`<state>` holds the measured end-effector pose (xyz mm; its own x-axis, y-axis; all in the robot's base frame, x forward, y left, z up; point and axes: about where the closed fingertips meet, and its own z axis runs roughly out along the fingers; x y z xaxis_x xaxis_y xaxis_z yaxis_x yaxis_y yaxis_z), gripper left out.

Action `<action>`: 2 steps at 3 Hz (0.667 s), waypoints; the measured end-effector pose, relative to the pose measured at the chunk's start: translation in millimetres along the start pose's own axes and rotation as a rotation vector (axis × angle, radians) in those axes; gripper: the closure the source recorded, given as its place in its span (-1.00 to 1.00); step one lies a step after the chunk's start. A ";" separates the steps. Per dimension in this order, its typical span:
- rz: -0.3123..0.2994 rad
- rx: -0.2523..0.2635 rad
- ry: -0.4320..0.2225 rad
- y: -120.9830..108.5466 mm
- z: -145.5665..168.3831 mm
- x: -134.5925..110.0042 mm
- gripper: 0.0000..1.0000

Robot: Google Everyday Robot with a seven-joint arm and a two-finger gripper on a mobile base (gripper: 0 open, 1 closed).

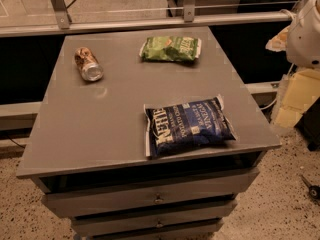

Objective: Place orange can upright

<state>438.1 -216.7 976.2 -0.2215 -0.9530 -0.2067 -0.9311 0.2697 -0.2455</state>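
Note:
The orange can lies on its side at the far left of the grey table top. It is orange-brown with pale mottled markings, and its silver end faces the front. My open gripper is in view. It shows with a white rounded part of my arm at the right edge, off the table and well away from the can.
A green chip bag lies flat at the far middle of the table. A blue chip bag lies flat near the front right. The table has drawers below. A metal rail runs behind it.

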 end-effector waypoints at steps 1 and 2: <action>0.000 0.000 0.000 0.0 0.0 0.0 -1.00; 0.001 0.006 -0.015 -8.8 17.4 -24.9 -1.00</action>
<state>456.9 -192.8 967.0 -0.2182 -0.9505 -0.2213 -0.9290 0.2717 -0.2513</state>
